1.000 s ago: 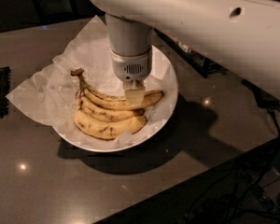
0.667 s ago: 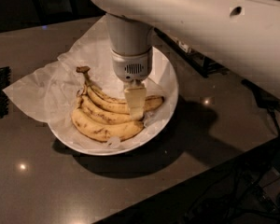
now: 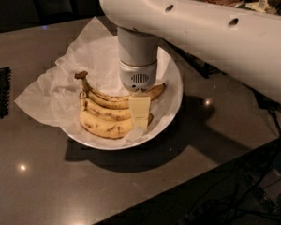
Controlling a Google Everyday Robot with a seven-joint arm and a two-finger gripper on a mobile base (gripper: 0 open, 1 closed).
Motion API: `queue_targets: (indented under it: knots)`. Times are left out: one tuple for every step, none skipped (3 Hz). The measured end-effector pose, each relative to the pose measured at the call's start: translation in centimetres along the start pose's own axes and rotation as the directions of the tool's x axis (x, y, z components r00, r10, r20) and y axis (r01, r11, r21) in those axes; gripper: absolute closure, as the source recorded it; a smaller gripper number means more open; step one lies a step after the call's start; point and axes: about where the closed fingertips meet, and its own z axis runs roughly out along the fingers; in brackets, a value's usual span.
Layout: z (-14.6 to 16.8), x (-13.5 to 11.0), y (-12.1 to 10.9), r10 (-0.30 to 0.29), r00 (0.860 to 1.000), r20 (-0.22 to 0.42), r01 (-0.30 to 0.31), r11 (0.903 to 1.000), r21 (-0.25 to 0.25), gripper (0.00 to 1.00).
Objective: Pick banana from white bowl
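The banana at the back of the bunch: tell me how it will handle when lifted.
The banana seems joined at the stem to three others, which will probably rise too. Its brown mottling suggests soft flesh that may bruise. The gripper is low in the white bowl, far from the stem, so the load may tilt.

Slim brown-mottled banana (image 3: 107,100) lying flat in white bowl (image 3: 112,145), stem left; gripper (image 3: 139,124) low over bowl's centre.
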Motion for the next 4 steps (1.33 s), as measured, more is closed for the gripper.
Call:
queue_targets:
  knots:
    - [0.6,0.2,0.0,0.004,1.0,0.013,-0.004,0.9999,-0.013,0.37]
    - [0.4,0.4,0.1,0.011,1.0,0.012,-0.011,0.9999,0.002,0.59]
    - [-1.0,0.3,0.5,0.02,1.0,-0.009,-0.019,0.9986,0.049,0.81]
    - [-3.2,0.1,1.0,0.029,0.999,-0.04,-0.024,0.9927,0.118,1.0]
